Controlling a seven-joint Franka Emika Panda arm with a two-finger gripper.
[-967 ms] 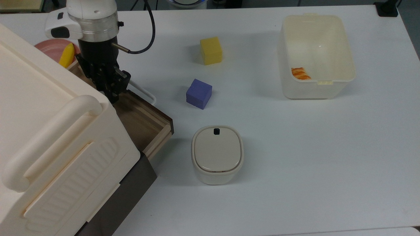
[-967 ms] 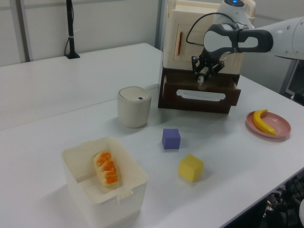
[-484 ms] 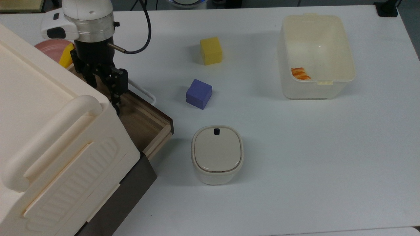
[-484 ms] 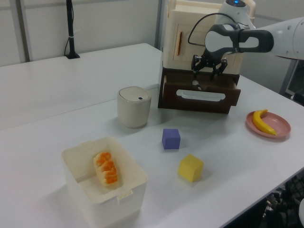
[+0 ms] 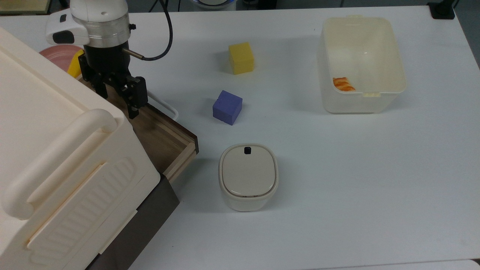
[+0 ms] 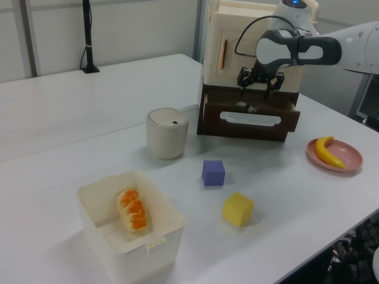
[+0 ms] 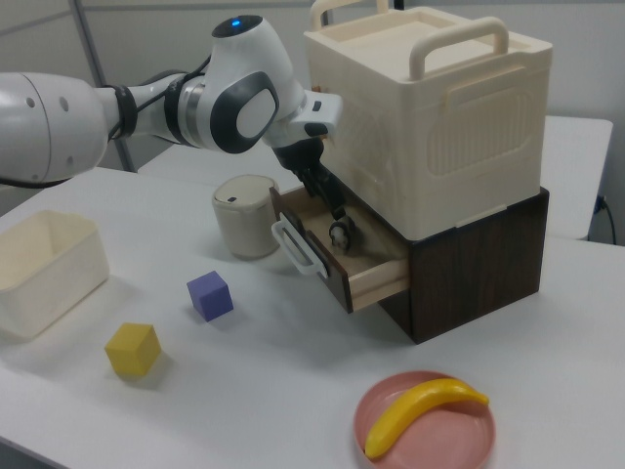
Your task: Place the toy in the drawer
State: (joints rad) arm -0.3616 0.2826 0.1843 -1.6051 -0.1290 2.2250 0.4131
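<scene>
The fingers (image 7: 325,198) hang spread and empty over the open drawer (image 7: 363,266), just above the panda toy (image 7: 340,233) lying inside, near its front edge and white loop handle (image 7: 295,246).

White arm (image 7: 59,107) — silver wrist band, black cable — black hand (image 5: 118,95).

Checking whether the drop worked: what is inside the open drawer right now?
The toy lies inside the drawer, on its wooden floor, below the open hand, which holds nothing. The drawer's rear part runs under the cabinet and is hidden.
</scene>
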